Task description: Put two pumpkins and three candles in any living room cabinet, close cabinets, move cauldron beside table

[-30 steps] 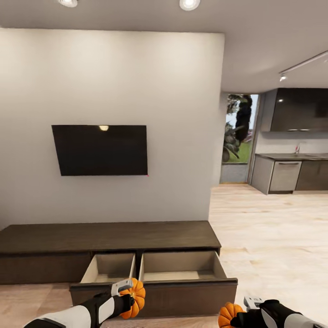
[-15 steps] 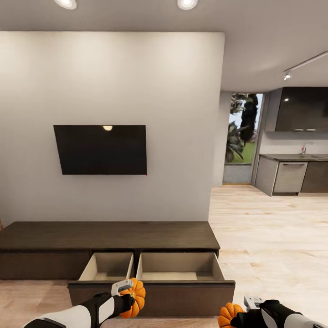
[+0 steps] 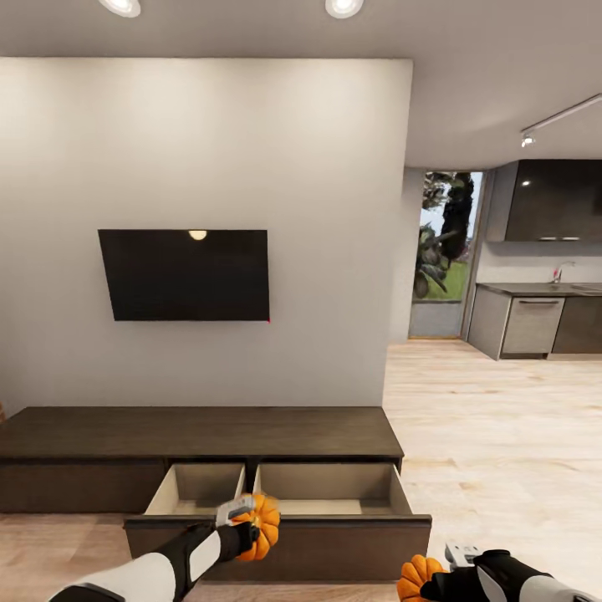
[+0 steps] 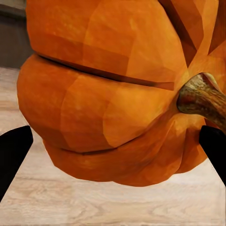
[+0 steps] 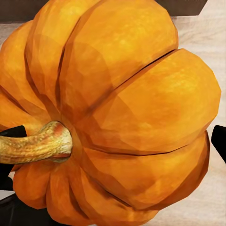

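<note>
My left gripper (image 3: 249, 525) is shut on an orange ribbed pumpkin (image 3: 264, 527), held just in front of the open drawers of the dark-brown cabinet (image 3: 201, 435). In the left wrist view that pumpkin (image 4: 113, 94) sits between the black fingers (image 4: 13, 150), stem to one side. Low at the right, my right gripper (image 3: 435, 581) is shut on a second pumpkin (image 3: 415, 579); the right wrist view looks at this pumpkin (image 5: 117, 117) from close up. Two drawers (image 3: 326, 493) stand pulled out, their pale interiors empty where visible.
A black TV (image 3: 186, 274) hangs on the grey wall above the cabinet. Light wood floor (image 3: 493, 435) runs right toward a kitchen with dark cupboards (image 3: 535, 322) and a window opening (image 3: 439, 251).
My left arm has risen and reached forward, bringing its pumpkin up to the drawer front. The right arm holds still. The view shifted slightly a second ago.
</note>
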You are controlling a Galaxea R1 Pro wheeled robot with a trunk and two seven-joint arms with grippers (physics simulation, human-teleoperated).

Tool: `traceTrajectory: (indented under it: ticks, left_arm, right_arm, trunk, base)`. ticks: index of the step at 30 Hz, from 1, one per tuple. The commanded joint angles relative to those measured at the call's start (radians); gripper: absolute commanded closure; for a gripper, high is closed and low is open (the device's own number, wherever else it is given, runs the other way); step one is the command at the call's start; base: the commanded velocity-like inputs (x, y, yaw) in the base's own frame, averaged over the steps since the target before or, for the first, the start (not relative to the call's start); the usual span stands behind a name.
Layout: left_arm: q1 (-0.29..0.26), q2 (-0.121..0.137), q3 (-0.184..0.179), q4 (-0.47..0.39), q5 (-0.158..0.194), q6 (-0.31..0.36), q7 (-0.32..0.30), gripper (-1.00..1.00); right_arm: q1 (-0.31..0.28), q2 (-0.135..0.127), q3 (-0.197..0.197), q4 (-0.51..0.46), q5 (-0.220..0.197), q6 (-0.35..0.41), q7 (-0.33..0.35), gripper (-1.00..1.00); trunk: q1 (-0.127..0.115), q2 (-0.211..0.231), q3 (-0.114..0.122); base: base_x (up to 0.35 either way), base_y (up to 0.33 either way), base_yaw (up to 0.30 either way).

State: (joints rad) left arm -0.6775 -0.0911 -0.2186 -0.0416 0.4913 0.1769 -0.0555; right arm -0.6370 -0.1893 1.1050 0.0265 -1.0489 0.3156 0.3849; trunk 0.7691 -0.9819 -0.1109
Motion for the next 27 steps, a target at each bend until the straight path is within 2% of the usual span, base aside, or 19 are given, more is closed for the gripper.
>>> traceTrajectory:
  ticks: [1, 6, 11, 14, 17, 18, 22, 25, 27]
  left_arm:
    - [-0.001, -0.004, -0.009, -0.02, 0.004, 0.036, 0.001, 1.0]
    - [-0.001, -0.012, -0.01, -0.163, 0.0, 0.213, 0.013, 1.0]
    - [-0.002, -0.013, -0.01, -0.205, 0.001, 0.356, 0.076, 1.0]
    - [-0.005, -0.013, -0.01, -0.21, 0.001, 0.418, 0.092, 1.0]
    - [-0.012, -0.013, -0.009, -0.208, 0.002, 0.472, 0.097, 1.0]
    - [-0.016, -0.014, -0.009, -0.209, 0.002, 0.515, 0.098, 1.0]
    - [-0.061, -0.018, -0.008, -0.209, 0.003, 0.556, 0.098, 1.0]
    - [-0.121, -0.021, -0.008, -0.208, 0.003, 0.568, 0.098, 1.0]
    - [-0.14, -0.025, -0.008, -0.21, 0.003, 0.571, 0.098, 1.0]
  right_arm:
    - [-0.001, -0.001, 0.007, 0.002, -0.01, 0.004, 0.006, 1.0]
    - [-0.007, -0.003, 0.005, 0.0, -0.01, 0.013, 0.006, 1.0]
    - [-0.058, 0.004, 0.005, -0.001, -0.01, 0.062, 0.005, 1.0]
    - [-0.115, 0.025, 0.004, -0.001, -0.01, 0.129, -0.013, 1.0]
    - [-0.17, 0.047, 0.003, -0.009, -0.011, 0.174, -0.137, 1.0]
    - [-0.21, 0.067, 0.003, -0.012, -0.013, 0.192, -0.196, 1.0]
    - [-0.272, 0.094, 0.002, -0.019, -0.014, 0.241, -0.231, 1.0]
    - [-0.334, 0.129, 0.001, -0.021, -0.015, 0.299, -0.24, 1.0]
    - [-0.365, 0.151, 0.001, -0.022, -0.015, 0.338, -0.243, 1.0]
  trunk:
    - [0.0, -0.001, -0.002]
    - [0.0, -0.001, -0.002]
    - [0.0, -0.001, -0.002]
    - [0.0, -0.001, -0.002]
    - [0.0, -0.001, -0.002]
    - [0.0, -0.001, -0.002]
    - [0.0, -0.001, -0.002]
    - [0.0, -0.001, -0.002]
    - [0.0, -0.001, -0.002]
  base:
    - [0.0, 0.0, 0.0]
    - [0.0, 0.0, 0.0]
    - [0.0, 0.0, 0.0]
    - [0.0, 0.0, 0.0]
    - [0.0, 0.0, 0.0]
    - [0.0, 0.0, 0.0]
    - [0.0, 0.0, 0.0]
    - [0.0, 0.0, 0.0]
    - [0.0, 0.0, 0.0]
